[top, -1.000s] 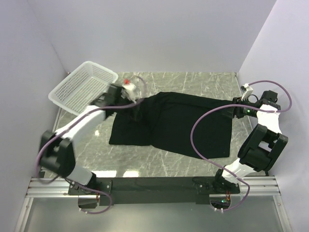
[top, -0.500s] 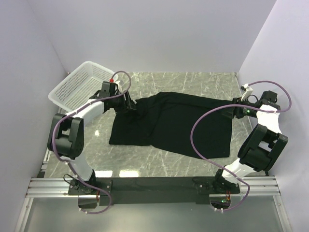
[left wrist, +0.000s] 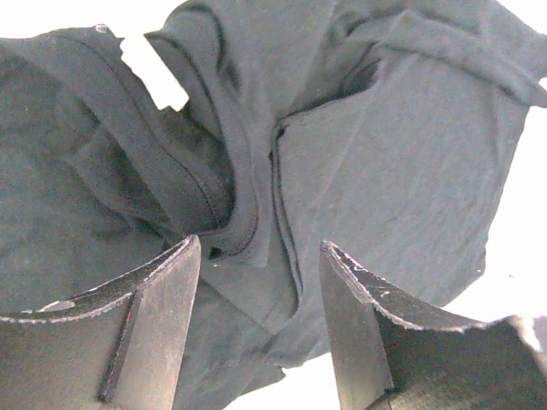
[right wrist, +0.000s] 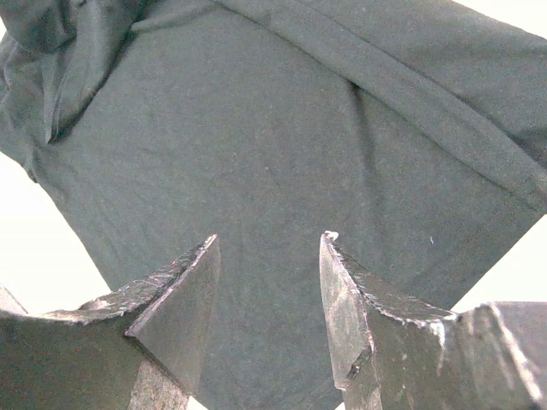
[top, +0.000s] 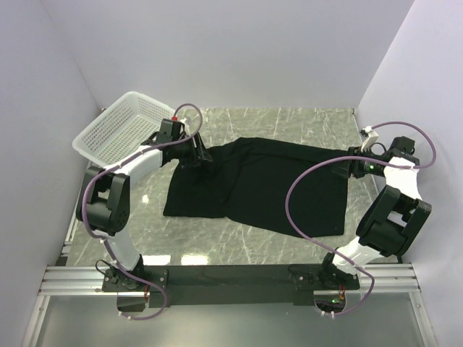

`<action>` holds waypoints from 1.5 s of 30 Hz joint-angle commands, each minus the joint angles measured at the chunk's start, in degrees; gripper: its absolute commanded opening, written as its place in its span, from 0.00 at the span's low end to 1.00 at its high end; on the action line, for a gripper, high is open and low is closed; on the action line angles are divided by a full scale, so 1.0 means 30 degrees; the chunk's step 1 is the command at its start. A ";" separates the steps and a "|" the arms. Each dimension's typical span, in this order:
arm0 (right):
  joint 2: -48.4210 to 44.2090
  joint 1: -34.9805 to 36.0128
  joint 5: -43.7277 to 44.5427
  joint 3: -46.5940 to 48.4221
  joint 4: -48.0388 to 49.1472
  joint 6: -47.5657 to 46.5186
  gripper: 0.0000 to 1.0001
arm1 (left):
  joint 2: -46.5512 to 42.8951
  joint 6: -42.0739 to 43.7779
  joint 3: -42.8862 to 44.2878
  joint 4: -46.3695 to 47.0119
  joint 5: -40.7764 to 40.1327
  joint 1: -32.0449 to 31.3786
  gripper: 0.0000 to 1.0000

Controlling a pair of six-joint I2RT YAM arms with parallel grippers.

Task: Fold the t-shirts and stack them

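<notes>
The black t-shirt (top: 253, 184) lies spread on the table (top: 289, 119), its long axis running left to right between the two arms. The left fingers (top: 205, 157) hang over its far-left end, parted and gripping nothing, with the ribbed collar (left wrist: 201, 184) bunched just beyond the gap. The right fingers (top: 352, 165) sit at the opposite end, likewise parted over plain cloth and holding nothing. Each arm is nearest its own end, and the fold likely calls for only the left to close downward there.
</notes>
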 commanded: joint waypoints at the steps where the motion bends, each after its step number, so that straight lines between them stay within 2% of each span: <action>1: -0.0292 0.0130 -0.0170 0.0245 0.0268 0.0020 0.57 | 0.0262 -0.0131 0.1098 -0.1203 -0.0834 -0.0333 0.63; 7: -0.0292 0.0129 -0.0286 0.0069 0.0443 0.0166 0.57 | -0.0295 -0.0042 0.1187 -0.2349 -0.2156 -0.0451 0.63; 13: -0.0262 0.0071 -0.0346 0.0186 0.0414 0.0197 0.57 | 0.0524 -0.0948 0.1070 -0.1182 -0.1831 -0.1006 0.62; 16: -0.0380 0.0100 -0.0345 0.0157 0.0298 0.0051 0.57 | 0.1108 -0.1533 0.1156 -0.0593 -0.2008 -0.1154 0.58; 20: -0.0555 0.0042 -0.0287 0.0099 0.0180 -0.0126 0.57 | 0.1521 -0.2004 0.1683 0.0052 -0.2679 -0.1154 0.48; 22: -0.0614 0.0013 -0.0287 0.0069 0.0150 -0.0184 0.57 | 0.1638 -0.2034 0.2179 0.0141 -0.2916 -0.1125 0.36; 23: -0.0614 0.0012 -0.0287 0.0040 0.0150 -0.0185 0.57 | 0.1638 -0.2034 0.2386 0.0170 -0.3236 -0.1096 0.26; 25: -0.0643 -0.0017 -0.0316 -0.0019 0.0150 -0.0185 0.57 | 0.1843 -0.2005 0.3001 0.0229 -0.3501 -0.0921 0.15; 26: -0.0643 -0.0017 -0.0316 -0.0048 0.0179 -0.0156 0.57 | 0.2017 -0.2005 0.3206 0.0287 -0.3909 -0.0833 0.03; 27: -0.0614 -0.0017 -0.0345 -0.0048 0.0238 -0.0127 0.57 | 0.2135 -0.2005 0.3643 0.0374 -0.4116 -0.0716 0.01; 35: -0.0526 0.0012 -0.0346 -0.0048 0.0531 0.0049 0.57 | 0.4448 -0.1275 0.6631 0.2367 -0.4234 0.0398 0.01; 45: -0.0351 -0.0163 0.1439 -0.0194 0.2517 0.1217 0.57 | 0.8433 -0.0073 1.1144 0.2924 -0.6488 0.0867 0.01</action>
